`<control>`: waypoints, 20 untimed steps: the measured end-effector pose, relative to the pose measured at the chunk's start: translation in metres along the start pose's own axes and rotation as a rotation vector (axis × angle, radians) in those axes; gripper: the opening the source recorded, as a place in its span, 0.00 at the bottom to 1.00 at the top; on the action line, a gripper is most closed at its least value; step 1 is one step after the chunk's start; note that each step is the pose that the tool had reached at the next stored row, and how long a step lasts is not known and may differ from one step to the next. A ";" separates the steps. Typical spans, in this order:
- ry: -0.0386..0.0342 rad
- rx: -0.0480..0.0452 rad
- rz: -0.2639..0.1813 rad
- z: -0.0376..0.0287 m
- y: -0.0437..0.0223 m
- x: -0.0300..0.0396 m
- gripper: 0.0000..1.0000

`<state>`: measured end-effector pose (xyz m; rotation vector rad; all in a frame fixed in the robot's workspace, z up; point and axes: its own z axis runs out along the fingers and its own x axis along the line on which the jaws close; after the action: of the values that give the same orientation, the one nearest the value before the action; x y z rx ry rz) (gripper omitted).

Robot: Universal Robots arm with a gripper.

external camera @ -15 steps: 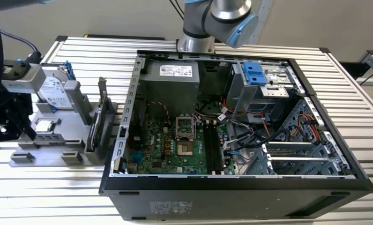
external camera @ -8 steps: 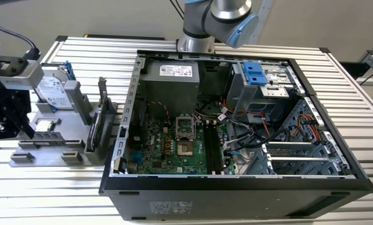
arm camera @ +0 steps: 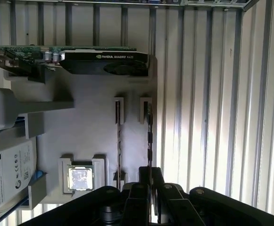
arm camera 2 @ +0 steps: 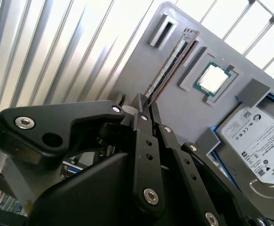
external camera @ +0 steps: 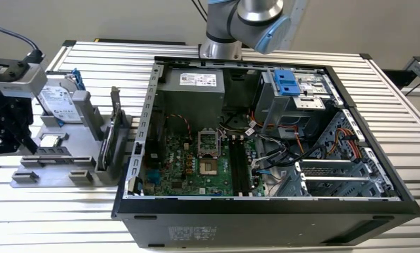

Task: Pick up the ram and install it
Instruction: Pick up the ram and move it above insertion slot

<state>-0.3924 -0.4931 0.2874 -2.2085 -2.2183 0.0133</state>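
The ram (arm camera 2: 169, 68) is a long thin dark stick held on edge in my gripper above the grey parts holder (arm camera 2: 141, 56), also seen from above as the ram (arm camera: 149, 134). My gripper (arm camera 2: 146, 104) sits over the stick's near end, its black fingers (arm camera: 144, 181) close together on either side of it. In the exterior view my gripper (external camera: 9, 138) hangs low over the parts holder (external camera: 55, 176) at the exterior view's left. The ram is lifted out of its slot.
On the holder lie a processor chip (arm camera 2: 211, 79), a hard drive (arm camera 2: 261, 148) and an upright graphics card (external camera: 115, 132). The open computer case (external camera: 266, 208) lies to the exterior view's right, with a green motherboard (external camera: 189, 168) and its long black slots (external camera: 239, 166).
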 end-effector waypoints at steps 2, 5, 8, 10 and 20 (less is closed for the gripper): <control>0.0000 0.0000 0.000 -0.0018 0.0000 0.0000 0.00; 0.0000 0.0000 0.000 -0.0043 -0.0001 0.0000 0.00; 0.0000 0.0000 0.000 -0.0072 -0.0001 0.0000 0.00; 0.0000 0.0000 0.000 -0.0092 -0.0001 0.0000 0.00; 0.0000 0.0000 0.000 -0.0186 -0.0003 0.0000 0.00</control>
<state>-0.3924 -0.4931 0.3060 -2.2090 -2.2179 0.0133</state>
